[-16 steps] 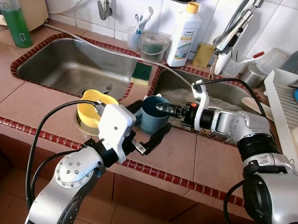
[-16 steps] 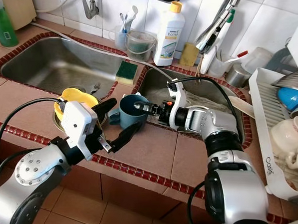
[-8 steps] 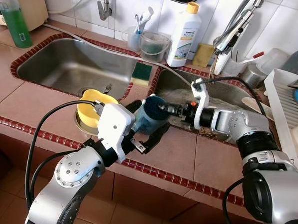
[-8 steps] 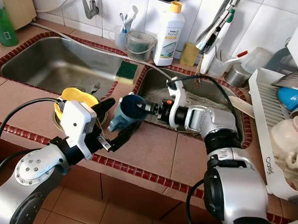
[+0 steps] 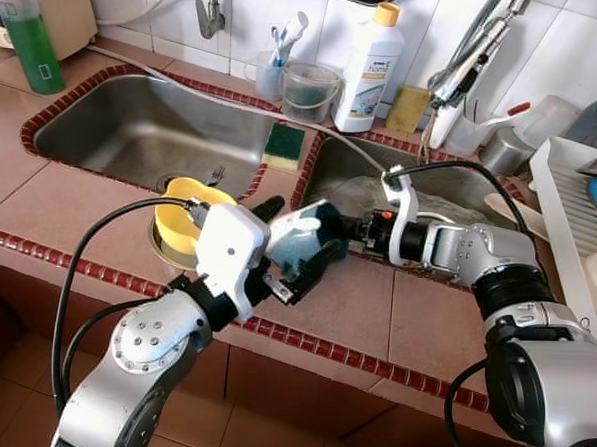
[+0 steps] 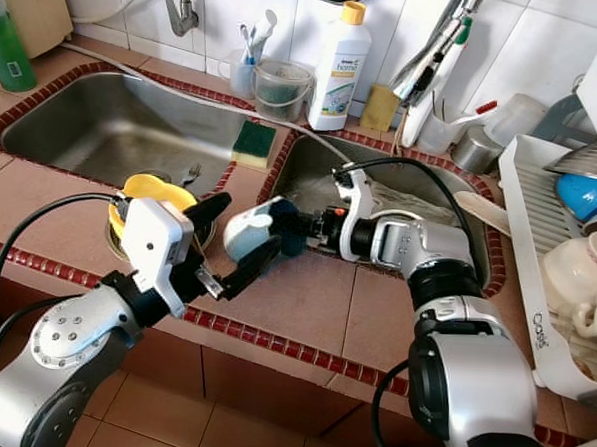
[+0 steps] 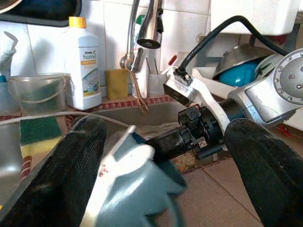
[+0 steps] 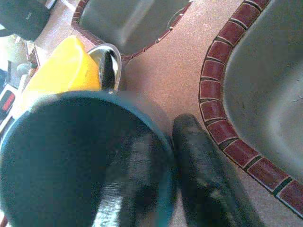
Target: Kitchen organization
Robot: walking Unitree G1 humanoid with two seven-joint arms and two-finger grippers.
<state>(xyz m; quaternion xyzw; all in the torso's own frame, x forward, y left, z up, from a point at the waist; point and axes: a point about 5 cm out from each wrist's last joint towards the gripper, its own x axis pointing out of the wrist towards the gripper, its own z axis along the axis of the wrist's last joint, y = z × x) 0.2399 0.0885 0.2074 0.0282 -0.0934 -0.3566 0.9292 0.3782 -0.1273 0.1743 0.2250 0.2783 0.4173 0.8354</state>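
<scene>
A blue mug [image 5: 299, 246] is tipped on its side just above the tiled counter [image 5: 374, 308] between the two sinks, its pale base turned toward my left arm. My right gripper [image 5: 334, 229] is shut on the mug's rim, with one finger [image 8: 135, 182] inside the mug [image 8: 71, 151] and the other finger [image 8: 208, 179] outside. My left gripper [image 5: 293, 243] stands open, its two black fingers [image 7: 61, 179] flanking the mug [image 7: 137, 184]; I cannot tell whether they touch it.
A yellow bowl [image 5: 184, 218] sits in a metal bowl at the left sink's [image 5: 133, 125] front corner. A green sponge [image 5: 283, 143], a detergent bottle [image 5: 370, 67] and a plastic tub [image 5: 308, 89] stand behind. A dish rack [image 5: 569, 218] holds crockery on the right.
The right gripper has tipped the mug from upright onto its side, turning its base toward the left gripper. The left gripper has stayed open in place.
</scene>
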